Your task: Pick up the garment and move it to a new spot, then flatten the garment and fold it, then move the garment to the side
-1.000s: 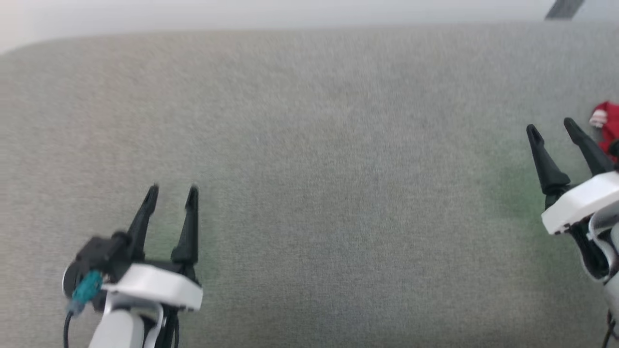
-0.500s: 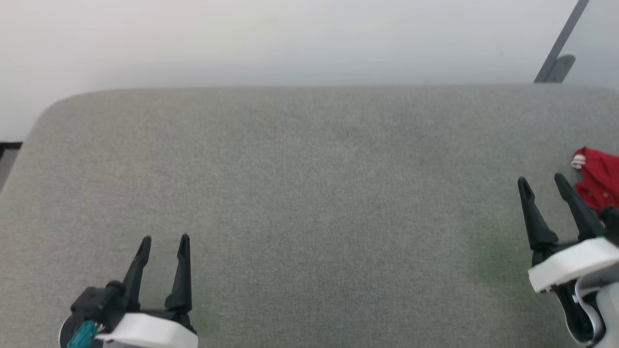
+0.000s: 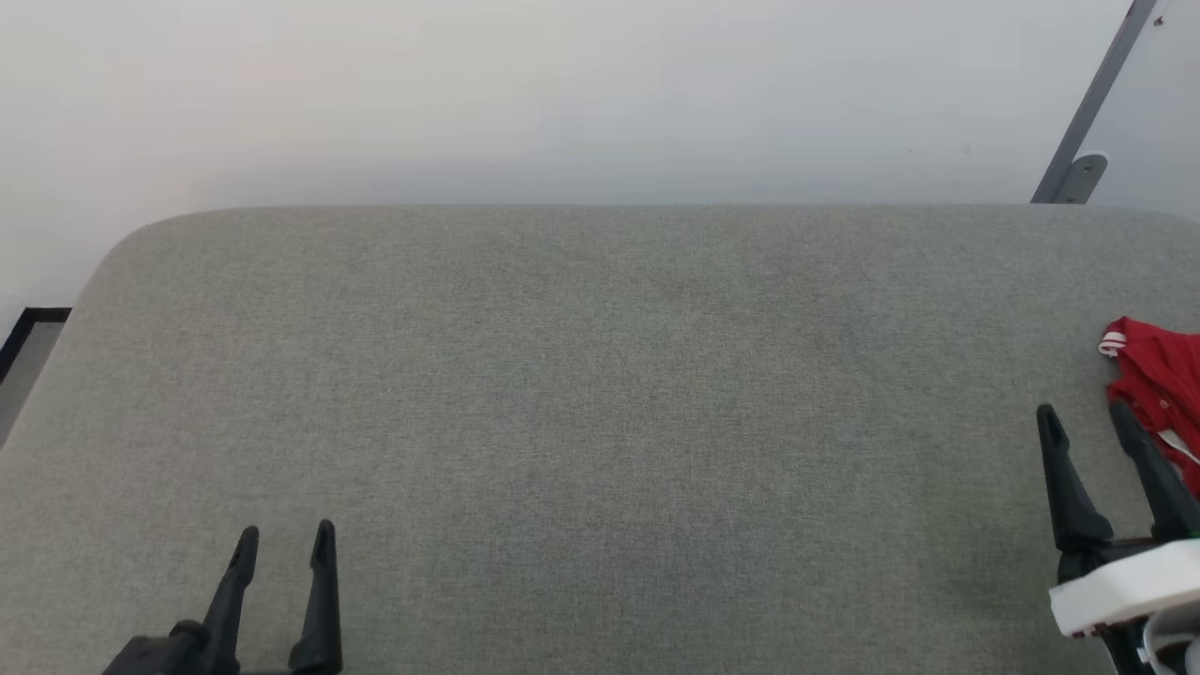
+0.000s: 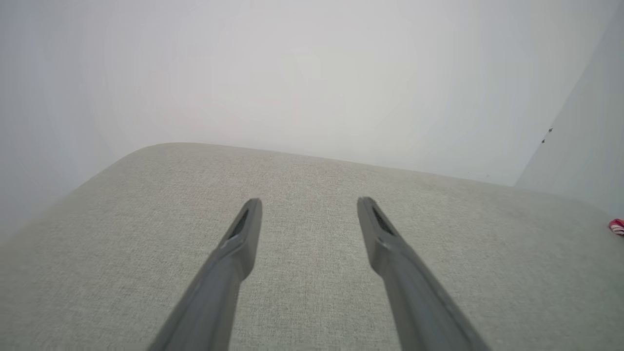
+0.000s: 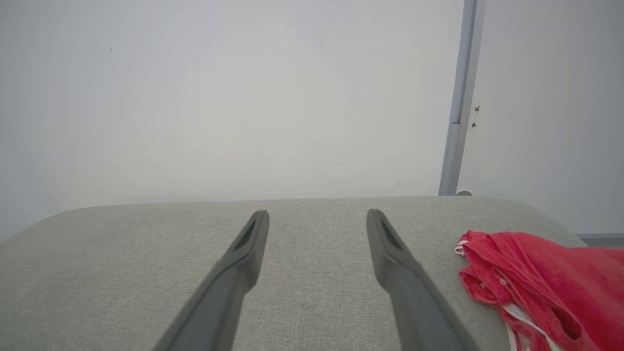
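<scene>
From the head, the left hand [image 3: 286, 531] and right hand [image 3: 1085, 412] are both wide and empty over the grey surface [image 3: 600, 375]. The red garment [image 3: 1158, 384] lies bunched just beside the right hand. The left wrist sees a bit of it far off. The right wrist sees it close.

Grey woven-fabric worktop [image 3: 600, 394] spreads before me, far corners rounded. Plain pale wall [image 3: 562, 94] behind it, in soft, even light. At my far right, grey metal post [image 3: 1092, 103] runs up the wall, with small rounded bracket [image 3: 1078, 174] at its foot, just above worktop's back edge. Past worktop's left edge: sliver of grey floor [image 3: 23, 366], black border strip [image 3: 47, 313] along it.
</scene>
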{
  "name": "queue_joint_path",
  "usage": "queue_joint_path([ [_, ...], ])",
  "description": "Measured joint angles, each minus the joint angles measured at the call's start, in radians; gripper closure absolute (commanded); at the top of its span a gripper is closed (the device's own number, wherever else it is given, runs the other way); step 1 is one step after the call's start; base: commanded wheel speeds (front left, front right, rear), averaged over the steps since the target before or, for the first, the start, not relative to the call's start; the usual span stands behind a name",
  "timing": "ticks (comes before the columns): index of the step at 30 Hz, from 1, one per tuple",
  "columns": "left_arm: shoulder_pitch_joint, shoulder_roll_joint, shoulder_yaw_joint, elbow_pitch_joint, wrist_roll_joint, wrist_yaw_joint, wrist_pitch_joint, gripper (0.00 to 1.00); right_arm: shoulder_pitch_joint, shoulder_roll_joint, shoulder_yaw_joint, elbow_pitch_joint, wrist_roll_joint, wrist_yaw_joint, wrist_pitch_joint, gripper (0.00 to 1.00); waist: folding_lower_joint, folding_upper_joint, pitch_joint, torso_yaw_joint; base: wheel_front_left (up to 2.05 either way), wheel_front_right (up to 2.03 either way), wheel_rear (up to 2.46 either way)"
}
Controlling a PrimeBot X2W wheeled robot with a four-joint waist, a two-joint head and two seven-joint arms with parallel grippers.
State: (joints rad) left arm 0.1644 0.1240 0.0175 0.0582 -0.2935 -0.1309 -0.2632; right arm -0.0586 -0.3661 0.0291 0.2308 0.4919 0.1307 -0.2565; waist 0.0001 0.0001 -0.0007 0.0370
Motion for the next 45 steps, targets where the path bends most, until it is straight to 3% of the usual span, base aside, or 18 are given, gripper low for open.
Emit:
queue_joint_path([
  [15, 0.014, -0.009, 0.005, -0.017, 0.007, 0.000, 0.000, 0.00, 0.033, 0.030, -0.032, -0.074, -0.018, 0.000, 0.041, 0.00, -0.0001, 0.0000, 0.005, -0.001, 0.00, 0.00, 0.00],
  [41, 0.001, -0.017, 0.005, -0.034, 0.013, 0.000, 0.000, 0.00, 0.042, 0.050, -0.026, -0.096, -0.017, 0.000, 0.043, 0.00, 0.0000, 0.0000, 0.038, -0.010, 0.00, 0.00, 0.00],
  [42, 0.002, -0.019, 0.004, -0.029, 0.011, 0.000, 0.000, 1.00, 0.044, 0.052, -0.025, -0.091, -0.017, 0.000, 0.044, 1.00, 0.0000, 0.0000, 0.038, -0.010, 0.00, 0.00, 0.00],
  [45, 0.009, -0.030, -0.001, -0.001, 0.010, 0.000, 0.001, 1.00, 0.060, 0.071, -0.021, -0.066, -0.016, 0.000, 0.046, 1.00, 0.0000, 0.0000, 0.038, -0.010, 0.00, 0.00, 0.00],
])
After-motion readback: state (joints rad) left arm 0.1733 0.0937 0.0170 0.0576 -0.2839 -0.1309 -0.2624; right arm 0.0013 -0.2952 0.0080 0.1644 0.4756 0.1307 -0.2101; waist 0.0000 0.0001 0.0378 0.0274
